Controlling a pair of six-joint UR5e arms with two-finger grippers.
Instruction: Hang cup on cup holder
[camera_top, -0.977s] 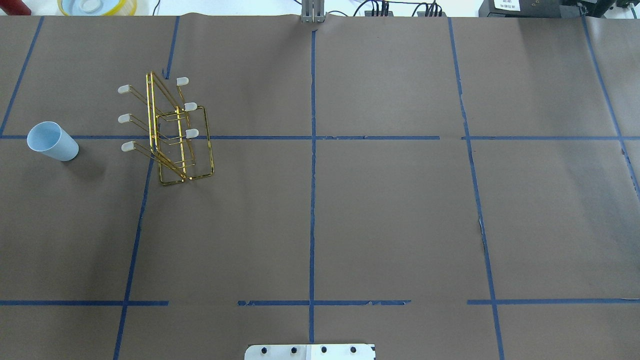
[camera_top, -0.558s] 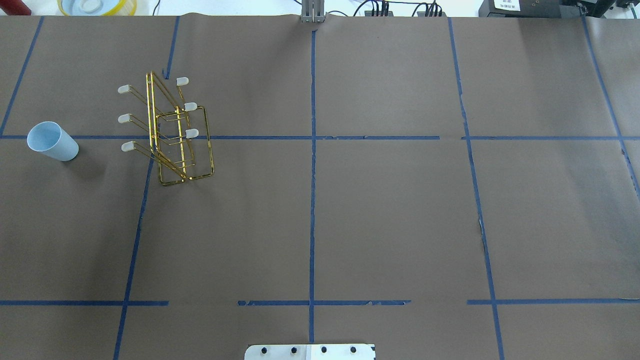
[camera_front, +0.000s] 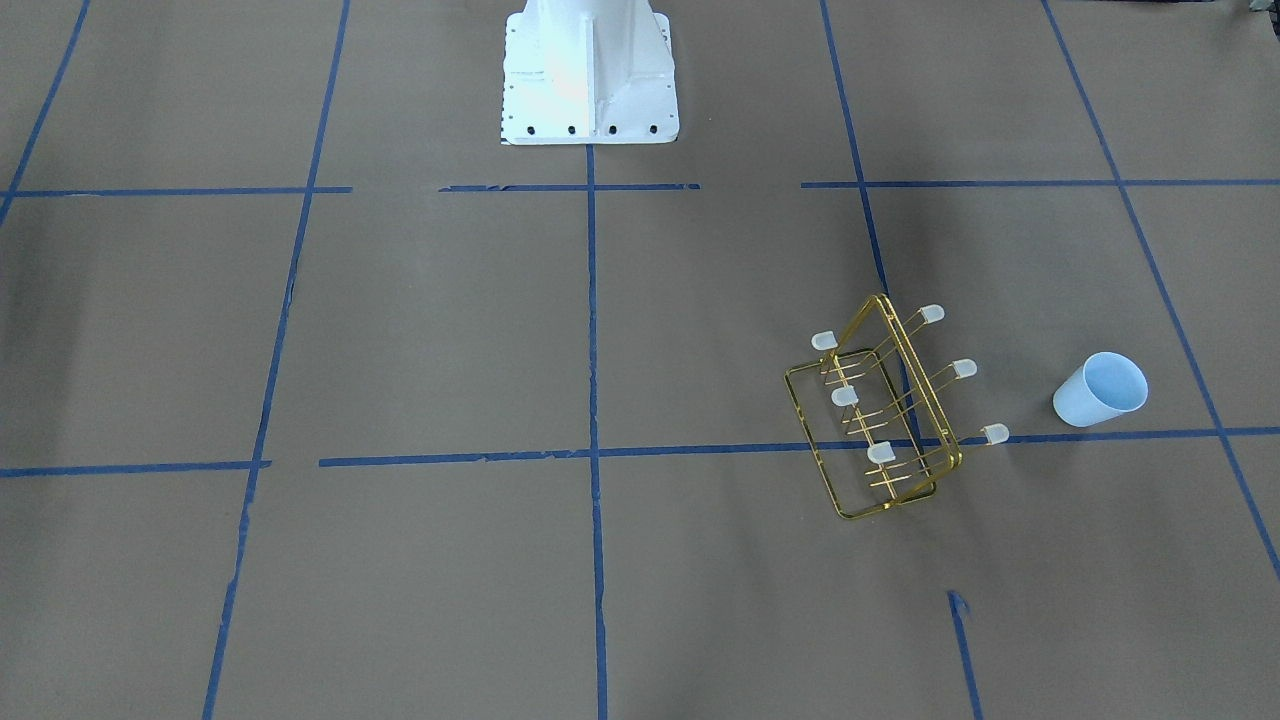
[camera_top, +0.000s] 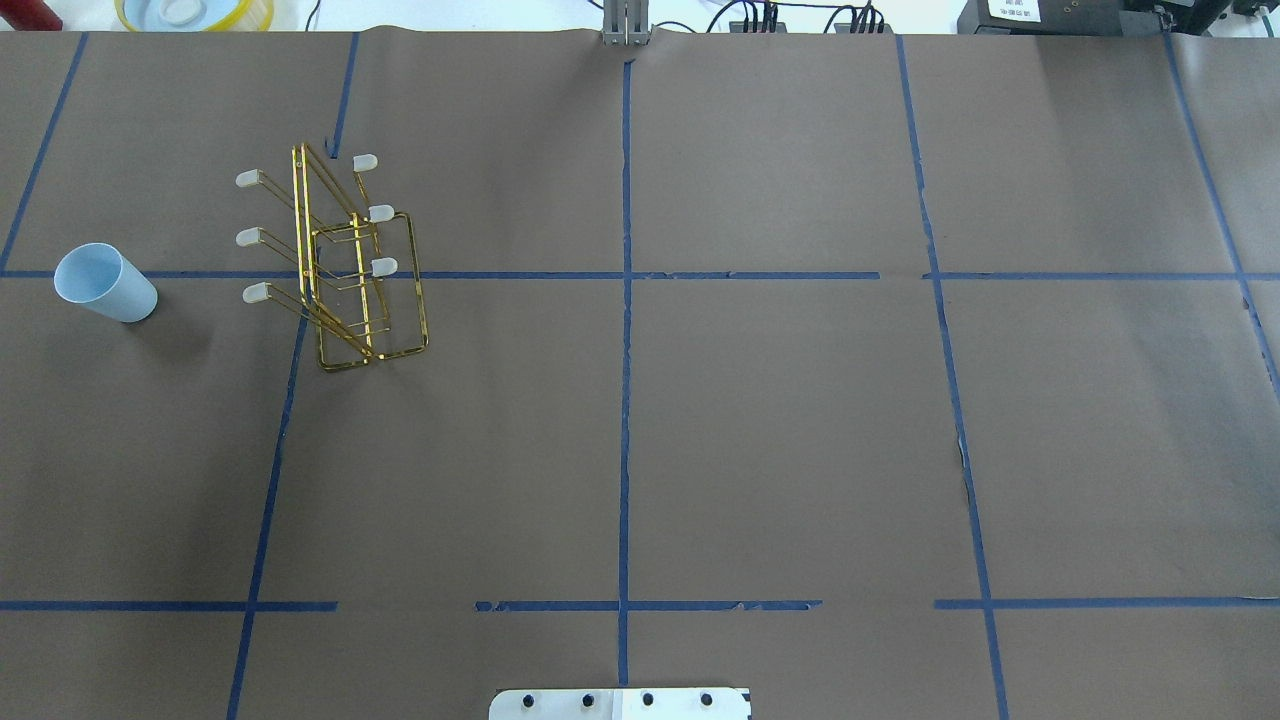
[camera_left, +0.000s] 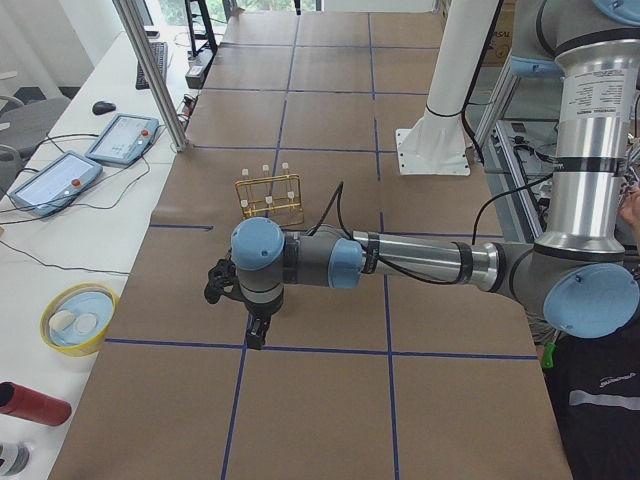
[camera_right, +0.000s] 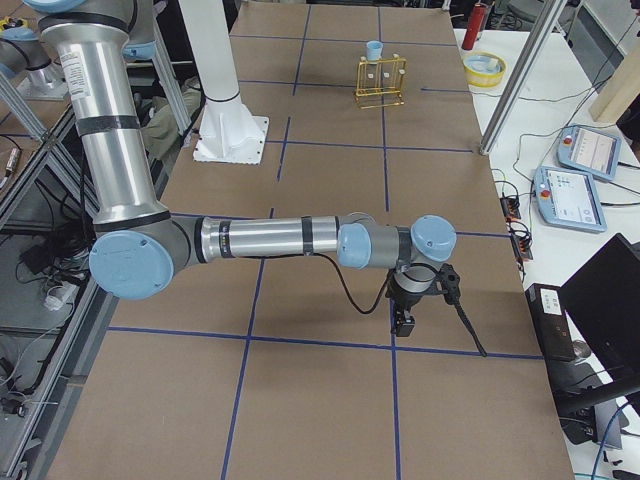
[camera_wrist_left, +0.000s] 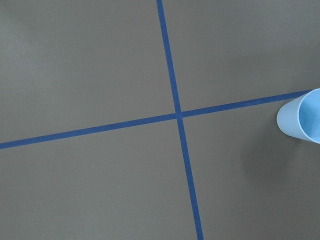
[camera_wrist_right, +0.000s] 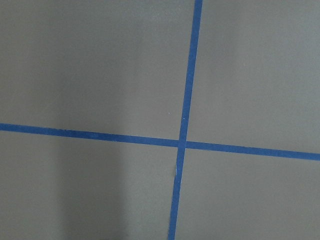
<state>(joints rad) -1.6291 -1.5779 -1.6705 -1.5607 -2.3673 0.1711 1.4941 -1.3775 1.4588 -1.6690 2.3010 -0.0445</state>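
I see the left arm (camera_left: 420, 262) and right arm (camera_right: 260, 240) stretched level above the table (camera_top: 760, 420), left gripper (camera_left: 257, 335) and right gripper (camera_right: 404, 322) pointing down; their opening I cannot tell.

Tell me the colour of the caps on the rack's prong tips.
Whitish and translucent: the caps tip the prongs of the gold cup holder. They show best in the exterior front-facing view.

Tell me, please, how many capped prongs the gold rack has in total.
6, all on the cup holder. Three prongs, far, middle, near, face the cup. Three face away: far, middle, near. None seems hidden.
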